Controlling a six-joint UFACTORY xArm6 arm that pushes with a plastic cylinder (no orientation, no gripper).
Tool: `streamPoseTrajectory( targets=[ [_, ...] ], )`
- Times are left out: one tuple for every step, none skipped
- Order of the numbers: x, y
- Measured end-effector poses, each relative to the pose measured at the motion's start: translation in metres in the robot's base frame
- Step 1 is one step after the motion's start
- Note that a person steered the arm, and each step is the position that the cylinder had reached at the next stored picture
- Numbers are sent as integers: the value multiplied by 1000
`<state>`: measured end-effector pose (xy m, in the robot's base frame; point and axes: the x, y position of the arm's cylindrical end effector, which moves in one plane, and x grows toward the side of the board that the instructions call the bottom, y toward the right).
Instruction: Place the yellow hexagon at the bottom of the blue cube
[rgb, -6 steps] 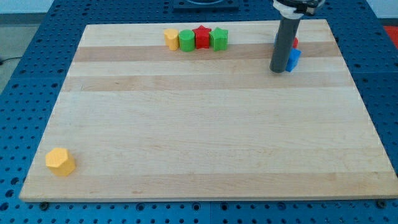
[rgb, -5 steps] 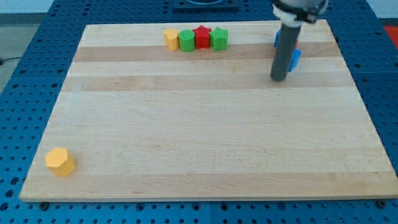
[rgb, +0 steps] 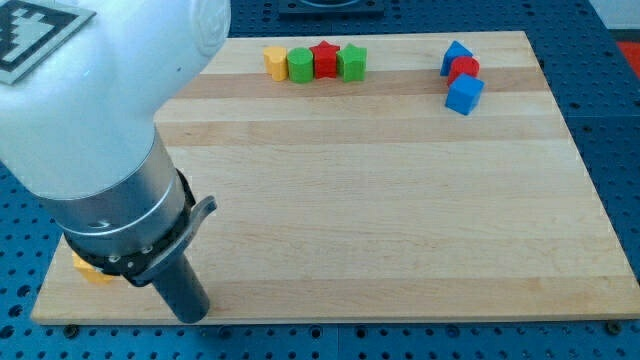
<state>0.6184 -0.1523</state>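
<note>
The yellow hexagon (rgb: 88, 268) lies near the board's bottom left corner, mostly hidden behind my arm. My tip (rgb: 192, 315) rests on the board just to its right, near the bottom edge. The blue cube (rgb: 464, 94) sits far away at the view's top right, below a red block (rgb: 464, 69) and a blue triangular block (rgb: 455, 54).
A row of blocks stands at the top edge: a yellow block (rgb: 275, 61), a green block (rgb: 300, 66), a red star (rgb: 325, 58) and a green block (rgb: 352, 62). My large white and grey arm (rgb: 100, 120) covers the board's left side.
My tip has left the blue cube at the top right and swept across to the bottom left, beside the yellow hexagon. The arm now hides most of the hexagon.
</note>
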Motion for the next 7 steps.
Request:
streamPoseTrajectory(
  targets=[
    [0, -123],
    [-13, -149],
    [-30, -131],
    [-49, -128],
    [-42, -98],
    [-22, -69],
    [-72, -36]
  ],
)
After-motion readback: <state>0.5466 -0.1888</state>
